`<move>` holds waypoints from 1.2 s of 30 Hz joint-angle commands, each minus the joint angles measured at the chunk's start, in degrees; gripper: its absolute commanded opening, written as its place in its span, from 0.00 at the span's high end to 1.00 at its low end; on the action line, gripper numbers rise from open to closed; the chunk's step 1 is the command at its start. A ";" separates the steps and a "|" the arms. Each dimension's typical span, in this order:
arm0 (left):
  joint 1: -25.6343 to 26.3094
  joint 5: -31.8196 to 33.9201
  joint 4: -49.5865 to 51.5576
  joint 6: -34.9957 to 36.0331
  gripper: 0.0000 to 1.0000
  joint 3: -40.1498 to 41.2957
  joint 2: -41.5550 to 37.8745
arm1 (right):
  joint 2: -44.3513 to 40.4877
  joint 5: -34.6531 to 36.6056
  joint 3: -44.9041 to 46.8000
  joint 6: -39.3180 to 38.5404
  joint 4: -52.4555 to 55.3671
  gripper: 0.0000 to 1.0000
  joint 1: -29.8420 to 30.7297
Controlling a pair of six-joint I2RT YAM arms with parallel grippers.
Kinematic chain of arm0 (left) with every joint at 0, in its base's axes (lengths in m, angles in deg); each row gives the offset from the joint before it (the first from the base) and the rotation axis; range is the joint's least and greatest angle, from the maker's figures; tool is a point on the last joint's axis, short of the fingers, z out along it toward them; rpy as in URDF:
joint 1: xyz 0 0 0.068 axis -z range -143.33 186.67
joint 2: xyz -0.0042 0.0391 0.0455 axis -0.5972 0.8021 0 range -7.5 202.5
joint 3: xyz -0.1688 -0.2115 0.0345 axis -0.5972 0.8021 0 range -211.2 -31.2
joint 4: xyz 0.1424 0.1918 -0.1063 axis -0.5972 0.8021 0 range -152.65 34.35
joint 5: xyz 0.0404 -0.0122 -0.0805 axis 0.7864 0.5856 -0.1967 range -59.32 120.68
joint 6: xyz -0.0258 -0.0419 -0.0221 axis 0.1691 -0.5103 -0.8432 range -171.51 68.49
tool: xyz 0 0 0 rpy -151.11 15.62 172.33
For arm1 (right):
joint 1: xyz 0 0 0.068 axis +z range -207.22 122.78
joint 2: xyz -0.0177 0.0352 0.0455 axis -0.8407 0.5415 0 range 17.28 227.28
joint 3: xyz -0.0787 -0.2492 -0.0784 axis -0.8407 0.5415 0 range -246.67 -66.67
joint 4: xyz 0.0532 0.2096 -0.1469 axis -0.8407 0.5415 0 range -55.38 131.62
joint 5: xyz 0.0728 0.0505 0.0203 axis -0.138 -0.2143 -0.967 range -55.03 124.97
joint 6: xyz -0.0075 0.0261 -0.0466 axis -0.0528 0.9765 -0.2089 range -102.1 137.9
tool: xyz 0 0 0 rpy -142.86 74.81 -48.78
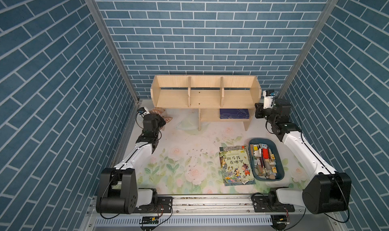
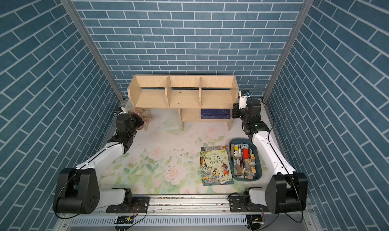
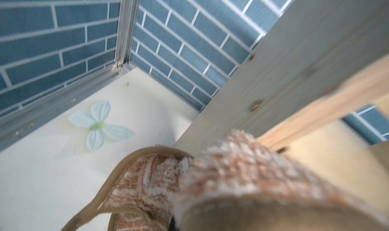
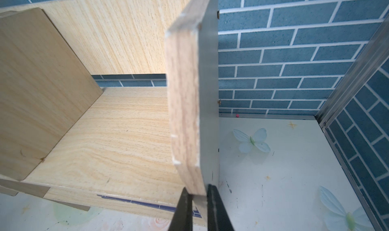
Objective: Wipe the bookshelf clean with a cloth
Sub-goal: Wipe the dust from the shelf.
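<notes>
Here, the bookshelf [image 1: 205,83] stands at the back centre in both top views, against the blue brick wall [image 1: 210,30]. Its upper tier is bare, and a dark blue book [image 1: 234,113] lies flat on the lower shelf. The cloth [image 1: 157,110] sits at the middle left of the frame, bunched just beside the shelf's left end panel. The left gripper [image 1: 161,120] is fully closed with the cloth gathered in its jaws. In the left wrist view the striped fabric [image 3: 231,177] fills the lower frame and hides the fingers. Whether it touches the panel cannot be told. At the middle right, the right gripper [image 4: 197,190] is clamped on the shelf's right end panel, its dark fingers [image 4: 216,208] pinching the panel's front edge level with the upper tier. On the floral mat [image 1: 179,156], lower right of centre, a picture book [image 1: 235,164] lies flat. A blue bin [image 1: 261,139] full of small items lies just beside it. Dark specks [image 1: 200,154] dot the mat left of the book.
</notes>
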 commanded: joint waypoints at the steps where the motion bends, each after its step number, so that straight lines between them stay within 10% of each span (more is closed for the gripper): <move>1: -0.16 2.51 1.04 3.23 1.00 -1.24 -0.60 | -1.57 -3.59 -0.71 6.02 -0.07 1.00 0.18; 16: -0.10 0.42 5.22 -1.14 1.00 7.03 -4.32 | -2.36 -0.87 -1.33 5.66 2.64 1.00 -0.49; 23: -0.09 -2.54 14.28 6.22 1.00 -14.01 -7.57 | -3.86 -2.09 -1.50 6.03 2.67 1.00 -0.47; 36: -0.14 -7.39 28.19 13.68 0.99 -54.02 18.21 | -2.29 -4.28 -5.04 5.42 5.35 1.00 -1.13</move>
